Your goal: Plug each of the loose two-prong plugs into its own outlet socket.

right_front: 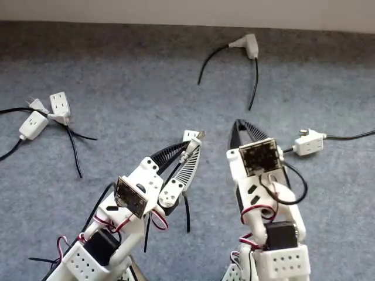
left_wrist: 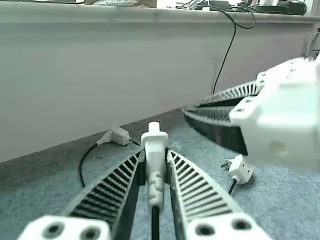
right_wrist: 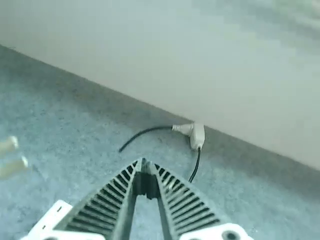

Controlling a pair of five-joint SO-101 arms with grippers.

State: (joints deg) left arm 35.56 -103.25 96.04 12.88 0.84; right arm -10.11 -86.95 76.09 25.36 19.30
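Observation:
My left gripper (right_front: 188, 146) is shut on a white two-prong plug (right_front: 192, 137), lifted over the middle of the carpet. In the left wrist view that plug (left_wrist: 154, 160) stands upright between the ribbed fingers (left_wrist: 112, 187), its black cord hanging down. My right gripper (right_front: 239, 127) sits just to the right of it, shut with nothing held; its fingertips (right_wrist: 137, 172) meet. Another white plug (right_front: 309, 142) with prongs lies on the carpet to the right, also seen from the left wrist (left_wrist: 239, 169). Two white outlet blocks (right_front: 33, 124) (right_front: 60, 103) lie at the far left.
A white angled plug (right_front: 249, 45) on a black cord lies near the far wall, seen also from both wrists (left_wrist: 117, 135) (right_wrist: 194, 134). Black cords (right_front: 75, 149) trail from the outlet blocks. A pale wall (right_wrist: 200, 60) bounds the grey carpet (right_front: 140, 76) at the back.

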